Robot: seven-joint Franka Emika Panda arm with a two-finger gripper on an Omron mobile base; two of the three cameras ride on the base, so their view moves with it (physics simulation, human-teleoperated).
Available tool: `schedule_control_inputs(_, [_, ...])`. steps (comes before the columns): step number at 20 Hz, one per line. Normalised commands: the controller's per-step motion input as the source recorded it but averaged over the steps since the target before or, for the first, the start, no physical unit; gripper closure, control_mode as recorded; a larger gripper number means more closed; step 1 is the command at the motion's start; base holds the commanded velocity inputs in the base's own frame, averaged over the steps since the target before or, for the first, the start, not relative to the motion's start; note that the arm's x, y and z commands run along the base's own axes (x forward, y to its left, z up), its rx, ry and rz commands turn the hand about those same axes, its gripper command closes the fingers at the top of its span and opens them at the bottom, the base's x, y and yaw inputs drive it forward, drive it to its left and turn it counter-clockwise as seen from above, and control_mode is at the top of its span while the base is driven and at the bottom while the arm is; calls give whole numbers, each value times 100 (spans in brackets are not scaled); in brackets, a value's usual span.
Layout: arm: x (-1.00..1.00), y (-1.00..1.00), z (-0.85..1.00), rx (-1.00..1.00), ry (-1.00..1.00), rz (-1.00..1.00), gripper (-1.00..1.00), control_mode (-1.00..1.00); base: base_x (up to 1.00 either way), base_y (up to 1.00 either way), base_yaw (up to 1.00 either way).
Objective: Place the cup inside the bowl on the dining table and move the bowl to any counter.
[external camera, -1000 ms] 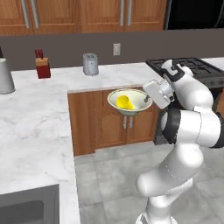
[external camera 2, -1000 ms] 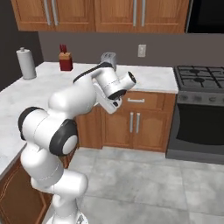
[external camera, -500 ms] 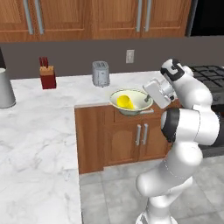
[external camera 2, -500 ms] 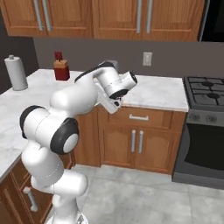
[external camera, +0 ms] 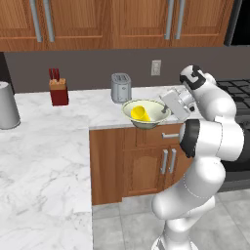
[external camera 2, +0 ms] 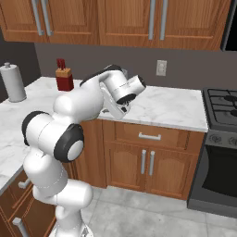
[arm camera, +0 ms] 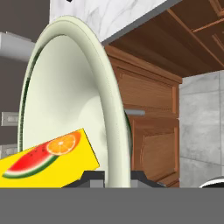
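One bowl (external camera: 145,114), claw-held, hangs over counter (external camera: 102,105) edge.

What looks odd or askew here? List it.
The cup lies tipped on its side inside the bowl, not upright. The gripper holds the bowl by its rim in the air at the counter edge, not set down. No spill or damage shows.
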Motion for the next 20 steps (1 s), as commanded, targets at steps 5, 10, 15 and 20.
schedule_control_inputs(5, [0,0,0,0,0,0,100,100,48,0,6])
schedule_control_inputs(10, [0,0,0,0,0,0,100,100,-14,0,9])
schedule_control_inputs(15, [0,0,0,0,0,0,100,100,-11,16,46])
schedule_control_inputs(20, [0,0,0,0,0,0,100,100,-9,39,55])
